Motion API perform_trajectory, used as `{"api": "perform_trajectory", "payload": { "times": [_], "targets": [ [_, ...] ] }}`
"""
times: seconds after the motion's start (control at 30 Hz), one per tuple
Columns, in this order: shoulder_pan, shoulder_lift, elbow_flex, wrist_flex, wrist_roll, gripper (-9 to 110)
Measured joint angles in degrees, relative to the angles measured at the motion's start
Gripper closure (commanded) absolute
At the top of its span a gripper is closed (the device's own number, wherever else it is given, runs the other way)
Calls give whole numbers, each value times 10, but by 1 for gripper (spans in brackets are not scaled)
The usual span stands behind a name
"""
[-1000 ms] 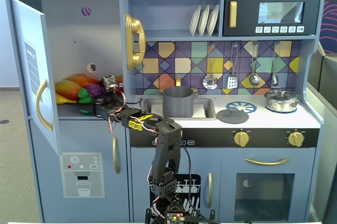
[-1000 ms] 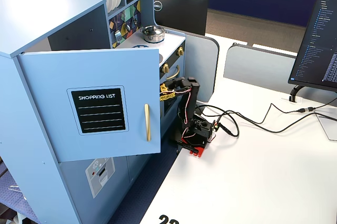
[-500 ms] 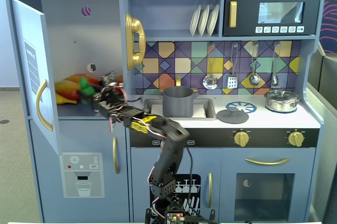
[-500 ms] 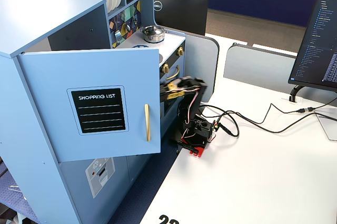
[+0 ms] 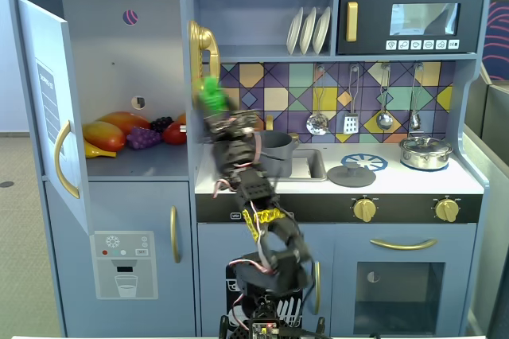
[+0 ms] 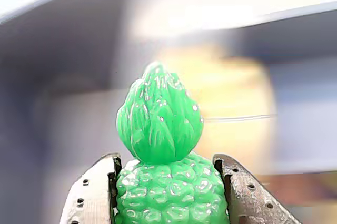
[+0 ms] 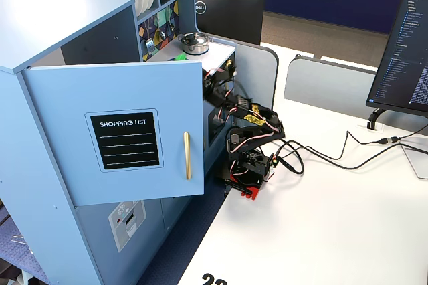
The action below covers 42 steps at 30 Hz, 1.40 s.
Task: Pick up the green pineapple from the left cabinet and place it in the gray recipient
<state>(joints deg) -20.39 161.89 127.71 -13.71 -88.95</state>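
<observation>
My gripper (image 5: 215, 110) is shut on the green pineapple (image 5: 211, 92) and holds it in the air by the right edge of the left cabinet (image 5: 119, 60), whose door (image 5: 48, 108) stands open. In the wrist view both jaws press the bumpy body of the pineapple (image 6: 160, 124), its leafy top pointing up, with the gripper (image 6: 168, 182) at the bottom edge. The gray recipient (image 5: 280, 156) sits in the sink to the lower right of the gripper, partly behind my arm. In the side fixed view the open door (image 7: 120, 131) hides the gripper.
Other toy fruit (image 5: 127, 132), purple grapes among it, lies on the cabinet shelf. A gold phone handle (image 5: 203, 44) hangs just above the pineapple. A shiny lidded pot (image 5: 425, 150) and a gray lid (image 5: 351, 174) sit on the counter. My arm's base (image 7: 249, 171) stands on a white desk.
</observation>
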Motion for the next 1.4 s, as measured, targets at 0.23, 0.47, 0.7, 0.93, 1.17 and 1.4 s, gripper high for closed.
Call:
{"api": "perform_trajectory", "payload": {
  "times": [0.23,0.47,0.7,0.93,1.17,1.4],
  "targets": [
    [150,-79,-84,173,69,101],
    [197,-272,-173,222,50,101],
    [227,-399,-228,233,-2,89],
    [238,-410,-239,239,11,73],
    [233,-262,-234,441,11,99],
    [232,-6,-62,793,13,101]
  ]
}}
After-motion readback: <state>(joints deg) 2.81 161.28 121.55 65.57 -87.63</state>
